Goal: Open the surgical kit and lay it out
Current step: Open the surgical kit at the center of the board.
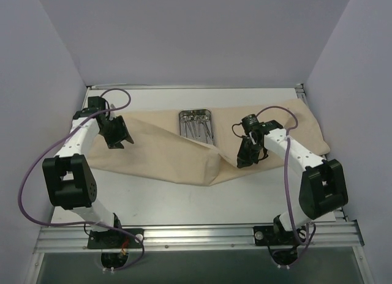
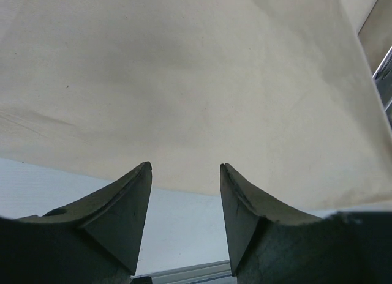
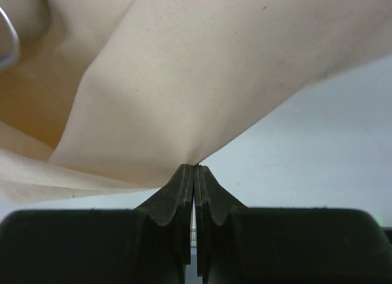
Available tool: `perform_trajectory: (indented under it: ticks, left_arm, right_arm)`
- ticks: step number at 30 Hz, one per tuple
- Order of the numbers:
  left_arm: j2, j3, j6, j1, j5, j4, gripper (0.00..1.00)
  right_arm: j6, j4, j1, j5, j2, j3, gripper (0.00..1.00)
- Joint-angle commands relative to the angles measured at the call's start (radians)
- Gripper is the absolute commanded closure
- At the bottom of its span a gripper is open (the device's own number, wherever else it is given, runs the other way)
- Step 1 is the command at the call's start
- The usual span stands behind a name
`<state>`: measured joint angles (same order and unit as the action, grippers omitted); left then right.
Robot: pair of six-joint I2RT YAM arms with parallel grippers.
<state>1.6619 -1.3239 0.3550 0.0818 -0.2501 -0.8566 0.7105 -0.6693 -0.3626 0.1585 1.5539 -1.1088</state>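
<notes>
right pincer is clamped on a fold of the wrap, mid-bench. left pincer hangs part open and empty over the wrap's left end. tugging the fold may drag or tip the tray resting on the far middle.

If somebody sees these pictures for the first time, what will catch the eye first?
The large beige cloth wrap lies spread across the white table, with a small shiny steel tray of thin silver instruments lying on its far middle part. The right gripper is shut on a raised fold of the cloth, while the left gripper hangs open above the cloth's left side.
</notes>
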Motion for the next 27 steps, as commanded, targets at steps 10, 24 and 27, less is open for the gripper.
perform_trajectory:
  ticks: [10, 24, 27]
  left_arm:
    - [-0.050, 0.026, 0.056, 0.015, -0.046, 0.024, 0.44]
    - [-0.054, 0.035, 0.033, 0.015, -0.057, 0.018, 0.44]
    - [-0.039, 0.037, 0.029, 0.015, -0.060, 0.016, 0.44]
  right_arm:
    - [-0.126, -0.148, 0.230, -0.259, 0.202, -0.508, 0.34]
    - [-0.232, 0.008, 0.735, -0.338, 0.385, -0.612, 0.28]
    - [-0.293, 0.074, 0.746, -0.254, 0.414, -0.620, 0.26]
